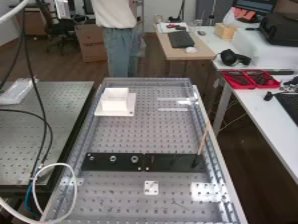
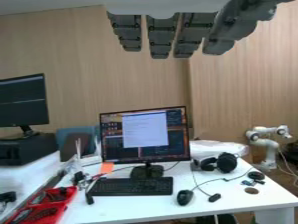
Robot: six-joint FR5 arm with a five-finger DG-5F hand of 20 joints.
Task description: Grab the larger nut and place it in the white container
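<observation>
Larger nut [image 1: 113, 158] sits on the flat black bar [image 1: 173, 162] at the near part of the perforated metal bench [image 1: 126, 135] – small silver-grey ring, dark centre, pale rim catching some light. Stands out clearly against the black; its facets are too small to tell. It is in the middle of a short row of metal parts: smaller nut [image 1: 91, 158] to its left, dimmer and harder to pick out, bearing [image 1: 134, 159] to its right, also a bright ring with a dark middle. All three stand apart from each other, on the left part of the bar.

White container [image 1: 115, 104] is on the same bench, toward the far left, well apart from the nut – plain boxy shape, upright on a flat white base [image 1: 129, 111]. What is inside it can't be told from here. A thin wooden stick [image 1: 202, 139] leans up from the bar's right end. A white plate with holes [image 1: 151, 188] lies on the bench on the near side of the bar.

Hand [image 2: 159, 37] is in the wrist view: fingers straight and side by side, narrow gaps between them, tips apart. Beyond them, a monitor [image 2: 145, 135] stands on a white desk [image 2: 219, 200], with a keyboard [image 2: 132, 186] in front of it and a mouse [image 2: 185, 197] beside the keyboard.
</observation>
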